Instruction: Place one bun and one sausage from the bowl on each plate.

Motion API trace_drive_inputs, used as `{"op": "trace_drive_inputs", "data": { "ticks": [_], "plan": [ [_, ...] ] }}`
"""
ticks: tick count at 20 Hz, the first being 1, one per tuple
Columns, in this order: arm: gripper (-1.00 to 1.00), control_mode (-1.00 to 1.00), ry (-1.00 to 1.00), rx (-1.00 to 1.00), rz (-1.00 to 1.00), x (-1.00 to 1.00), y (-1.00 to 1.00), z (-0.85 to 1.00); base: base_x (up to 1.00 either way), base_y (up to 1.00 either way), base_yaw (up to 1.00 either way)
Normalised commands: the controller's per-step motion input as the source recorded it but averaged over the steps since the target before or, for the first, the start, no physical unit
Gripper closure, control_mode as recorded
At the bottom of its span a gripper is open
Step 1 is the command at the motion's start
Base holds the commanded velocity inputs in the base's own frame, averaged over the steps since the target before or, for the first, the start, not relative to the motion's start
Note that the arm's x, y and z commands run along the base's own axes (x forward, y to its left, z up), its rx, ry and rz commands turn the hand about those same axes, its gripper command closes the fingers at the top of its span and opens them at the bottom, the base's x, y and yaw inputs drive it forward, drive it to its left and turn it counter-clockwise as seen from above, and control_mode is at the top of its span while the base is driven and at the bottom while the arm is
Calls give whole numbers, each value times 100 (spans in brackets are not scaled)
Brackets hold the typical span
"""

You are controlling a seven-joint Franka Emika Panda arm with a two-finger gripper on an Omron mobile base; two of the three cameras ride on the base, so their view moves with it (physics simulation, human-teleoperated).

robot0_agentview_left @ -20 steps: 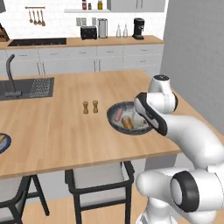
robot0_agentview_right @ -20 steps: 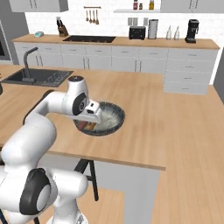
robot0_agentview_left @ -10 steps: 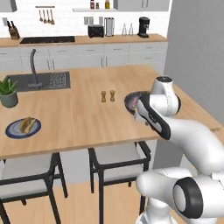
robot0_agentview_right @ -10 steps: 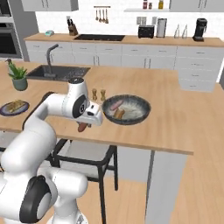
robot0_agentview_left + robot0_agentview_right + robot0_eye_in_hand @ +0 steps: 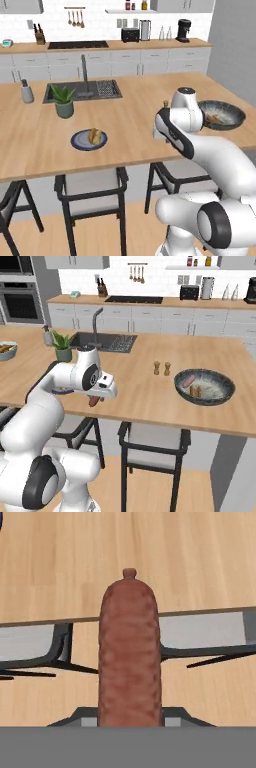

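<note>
My gripper (image 5: 96, 397) is shut on a reddish-brown sausage (image 5: 93, 402) that hangs from it over the counter's front edge. In the hand view the sausage (image 5: 130, 657) runs up the middle, with the counter edge and a stool behind it. A dark blue-grey plate (image 5: 77, 144) lies to the left of the gripper (image 5: 158, 134) and carries a golden bun (image 5: 94, 135). The dark grey bowl (image 5: 220, 398) sits to the right with a pinkish sausage (image 5: 187, 379) and a bun (image 5: 196, 391) inside. The bowl (image 5: 235, 120) lies just behind my arm.
A potted plant (image 5: 64, 100) stands behind the plate, next to the sink (image 5: 82, 91). Two small shakers (image 5: 161, 368) stand left of the bowl. A pale fruit bowl (image 5: 6, 350) sits at the far left. Stools (image 5: 90, 187) stand under the counter edge.
The whole picture has shifted right as the base drove left: the bowl now lies to the right and a plate with a bun has come into view. The sausage stays in the shut gripper.
</note>
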Motion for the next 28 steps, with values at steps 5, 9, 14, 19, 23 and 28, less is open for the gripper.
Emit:
{"op": "trace_drive_inputs", "data": {
  "ticks": [5, 9, 14, 19, 23, 28],
  "plan": [
    [100, 100, 0, 0, 0, 0, 0, 0, 4, 100, 0],
    [100, 100, 0, 0, 0, 0, 0, 0, 17, 100, 0],
    [100, 100, 0, 0, 0, 0, 0, 0, 22, 58, 0],
    [100, 100, 0, 0, 0, 0, 0, 0, 45, -11, 0],
    [100, 100, 0, 0, 0, 0, 0, 0, 58, -23, 0],
    [100, -100, 0, 0, 0, 32, -11, 0, 35, -15, 0]
  ]
}}
